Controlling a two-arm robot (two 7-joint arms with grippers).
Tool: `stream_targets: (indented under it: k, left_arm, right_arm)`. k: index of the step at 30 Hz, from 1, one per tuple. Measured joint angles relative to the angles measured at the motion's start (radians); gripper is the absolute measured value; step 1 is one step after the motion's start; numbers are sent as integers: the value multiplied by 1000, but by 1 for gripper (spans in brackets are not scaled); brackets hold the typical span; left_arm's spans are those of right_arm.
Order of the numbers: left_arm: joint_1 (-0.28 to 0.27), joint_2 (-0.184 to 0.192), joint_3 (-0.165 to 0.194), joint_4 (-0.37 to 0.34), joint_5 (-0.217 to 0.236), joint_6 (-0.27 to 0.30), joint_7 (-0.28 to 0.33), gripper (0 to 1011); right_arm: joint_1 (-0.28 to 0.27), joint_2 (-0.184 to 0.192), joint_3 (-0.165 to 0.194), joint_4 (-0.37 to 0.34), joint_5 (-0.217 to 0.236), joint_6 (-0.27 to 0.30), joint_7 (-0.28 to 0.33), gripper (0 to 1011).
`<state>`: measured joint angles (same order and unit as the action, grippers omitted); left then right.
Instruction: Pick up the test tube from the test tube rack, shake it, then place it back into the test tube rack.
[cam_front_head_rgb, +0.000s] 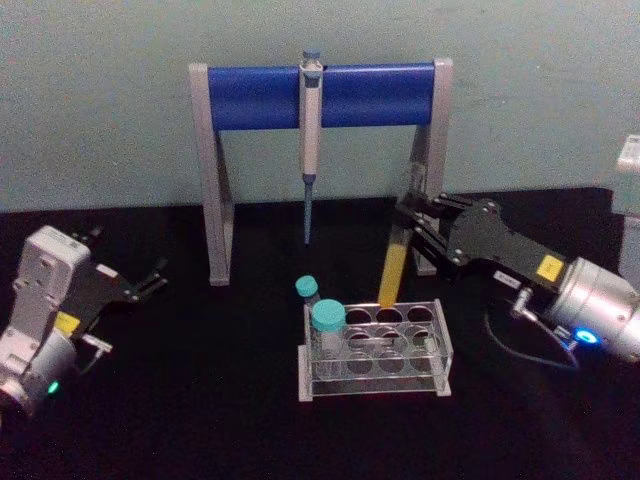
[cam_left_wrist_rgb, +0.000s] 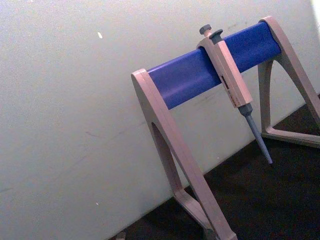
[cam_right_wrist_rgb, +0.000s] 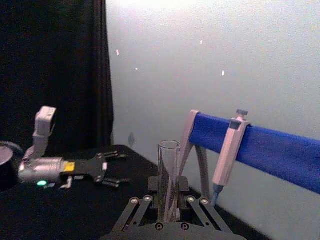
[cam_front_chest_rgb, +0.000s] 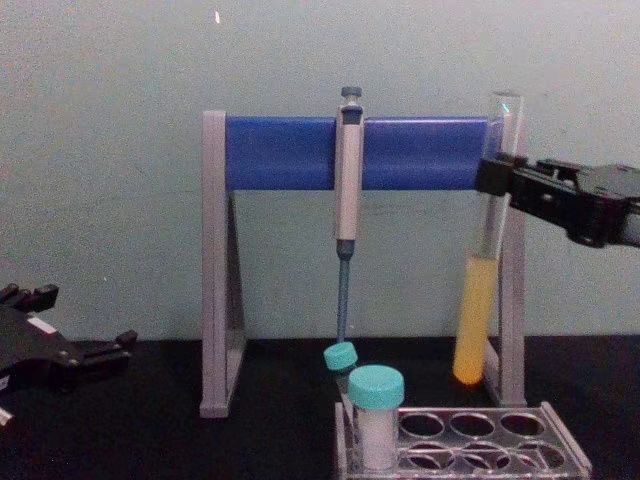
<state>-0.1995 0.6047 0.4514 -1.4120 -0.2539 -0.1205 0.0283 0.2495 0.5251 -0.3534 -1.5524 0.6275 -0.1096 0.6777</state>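
The test tube (cam_front_head_rgb: 392, 268), a long clear tube with yellow-orange liquid in its lower part, hangs nearly upright with my right gripper (cam_front_head_rgb: 408, 232) shut on its upper part. In the chest view the test tube (cam_front_chest_rgb: 478, 300) has its round bottom a little above the back right holes of the clear test tube rack (cam_front_chest_rgb: 560, 452). The right wrist view shows the test tube's open top (cam_right_wrist_rgb: 168, 172) standing between the fingers (cam_right_wrist_rgb: 145, 202). The rack (cam_front_head_rgb: 441, 330) sits at the table's middle front. My left gripper (cam_front_head_rgb: 150, 280) is parked open at the far left.
Two teal-capped tubes (cam_front_head_rgb: 327, 318) stand in the rack's left holes. Behind the rack is a grey-and-blue pipette stand (cam_front_head_rgb: 260, 95) with a pipette (cam_front_head_rgb: 310, 130) hanging from its bar. The stand's right leg (cam_front_chest_rgb: 512, 300) is close behind the held tube. A black cloth covers the table.
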Motion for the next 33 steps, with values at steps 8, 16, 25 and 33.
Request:
stream_targets:
  k: [8, 16, 25, 33]
  left_arm:
    - [0, 0, 0, 0, 0, 0, 0, 1001]
    - [0, 0, 0, 0, 0, 0, 0, 1001]
    - [0, 0, 0, 0, 0, 0, 0, 1001]
    - [0, 0, 0, 0, 0, 0, 0, 1001]
  right_arm:
    - [-41, 84, 13, -51, 22, 25, -1, 229]
    - [-58, 111, 34, -67, -62, 23, -112, 229]
    - [-45, 49, 53, -48, -125, 16, -199, 229]
    - [-28, -15, 58, -18, -118, 2, -197, 229]
